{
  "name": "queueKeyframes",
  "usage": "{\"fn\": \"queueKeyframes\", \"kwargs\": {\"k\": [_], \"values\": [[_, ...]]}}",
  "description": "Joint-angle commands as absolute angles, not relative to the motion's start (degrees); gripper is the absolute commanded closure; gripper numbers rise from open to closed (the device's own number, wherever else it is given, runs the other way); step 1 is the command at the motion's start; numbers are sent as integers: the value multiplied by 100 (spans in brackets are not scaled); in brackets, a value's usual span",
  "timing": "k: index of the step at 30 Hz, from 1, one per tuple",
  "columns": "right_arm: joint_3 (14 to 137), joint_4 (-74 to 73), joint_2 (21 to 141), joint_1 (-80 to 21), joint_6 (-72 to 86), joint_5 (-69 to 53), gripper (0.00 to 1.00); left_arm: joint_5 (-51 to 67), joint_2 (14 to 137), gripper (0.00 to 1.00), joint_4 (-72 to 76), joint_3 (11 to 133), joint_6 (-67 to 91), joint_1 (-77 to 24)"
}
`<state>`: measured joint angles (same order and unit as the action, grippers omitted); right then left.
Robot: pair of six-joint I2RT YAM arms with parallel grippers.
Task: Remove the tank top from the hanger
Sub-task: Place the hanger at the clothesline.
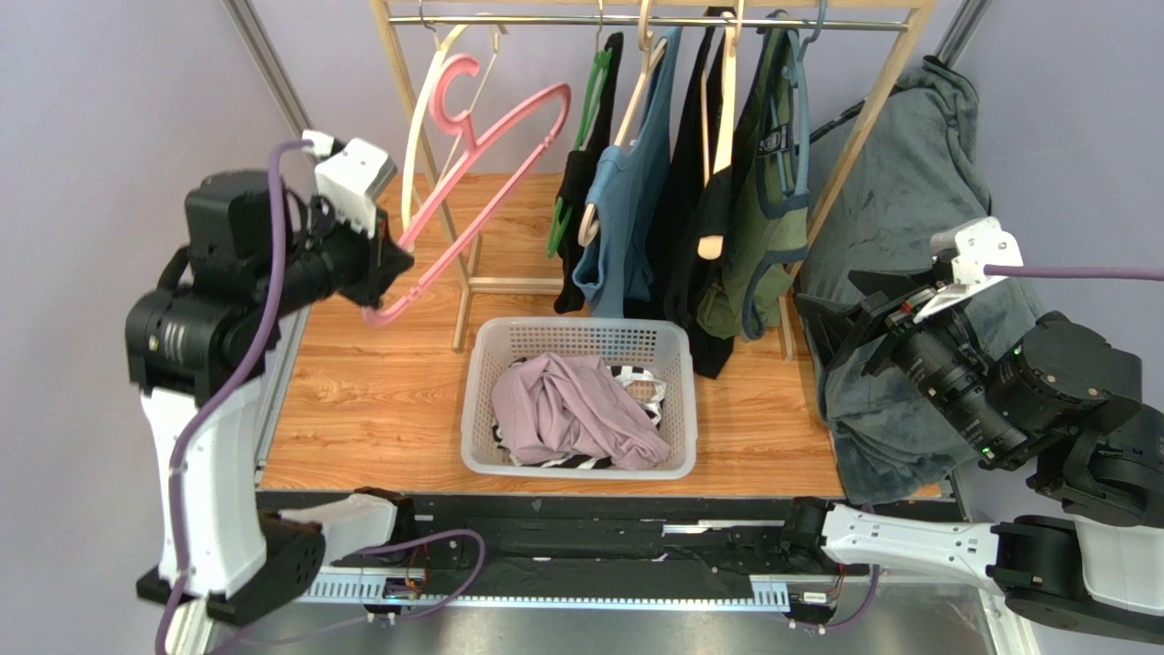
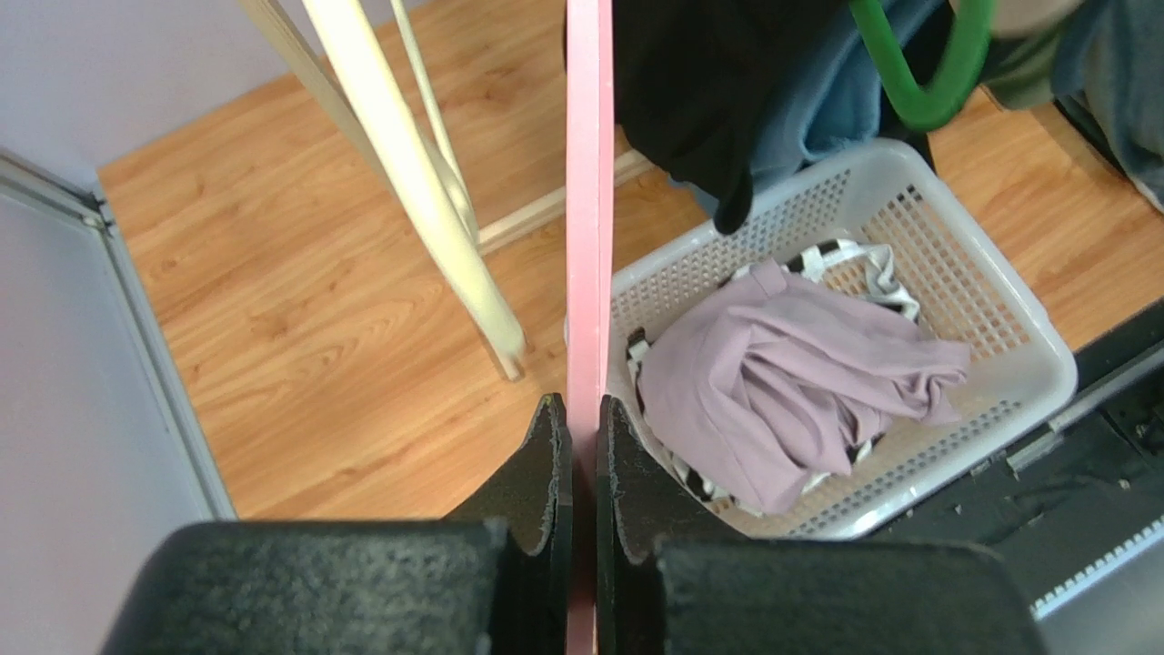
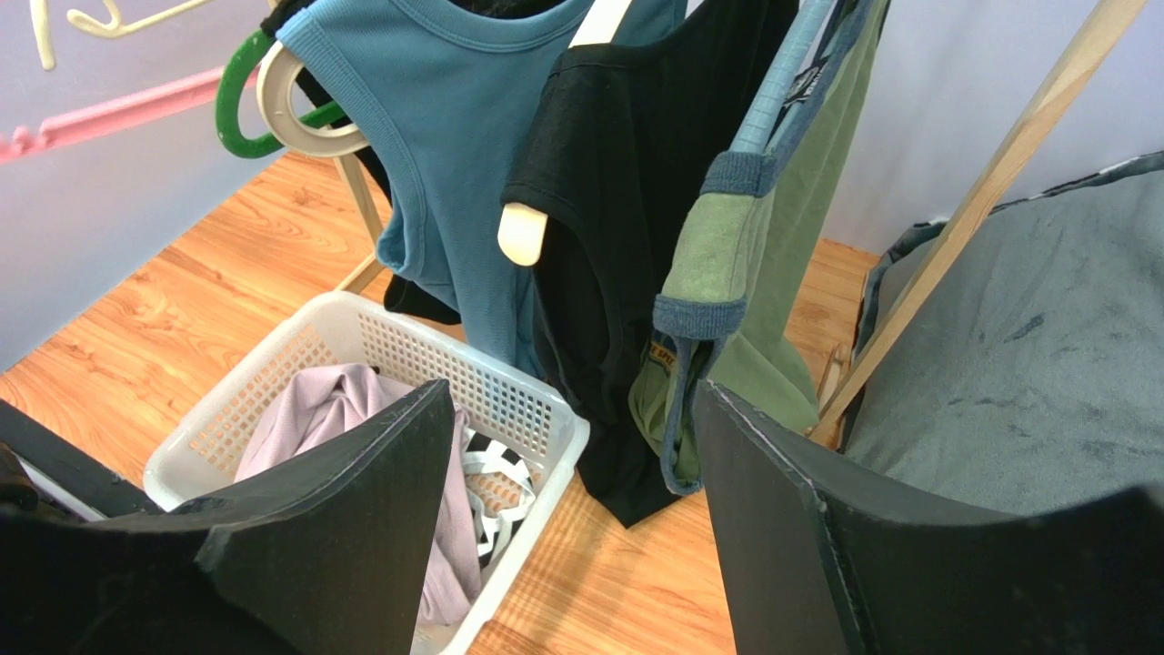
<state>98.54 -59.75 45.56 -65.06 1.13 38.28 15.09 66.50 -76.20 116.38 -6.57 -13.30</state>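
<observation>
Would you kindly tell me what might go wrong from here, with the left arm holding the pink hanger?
The left gripper pinches the pink hanger only at one tip, so it may twist or slip. Its hook is near the cream hanger and may snag. The open right gripper may catch the green top.

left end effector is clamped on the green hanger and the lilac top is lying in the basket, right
Not quite. The left end effector is clamped on the pink hanger, not a green one; the left wrist view shows the pink bar pinched between its fingers. The rest holds: the lilac top is lying in the basket.
</observation>
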Motion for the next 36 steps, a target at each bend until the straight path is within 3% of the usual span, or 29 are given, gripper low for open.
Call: {"fn": "queueKeyframes", "kwargs": {"k": [1, 7, 16, 36], "values": [[9844, -5959, 4667, -6486, 263, 3823, 30, 1206, 7250, 100, -8059, 12883, -844, -1292], [9738, -5959, 4728, -6478, 308, 3771, 30, 967, 8182, 100, -8490, 14404, -923, -1309], [9598, -5898, 4702, -6486, 352, 3753, 30, 150, 8262, 100, -8218, 14265, -905, -1898], [9167, -5871, 4342, -6486, 448, 3700, 31, 9, 9088, 100, -8262, 14722, -114, -2153]]}}
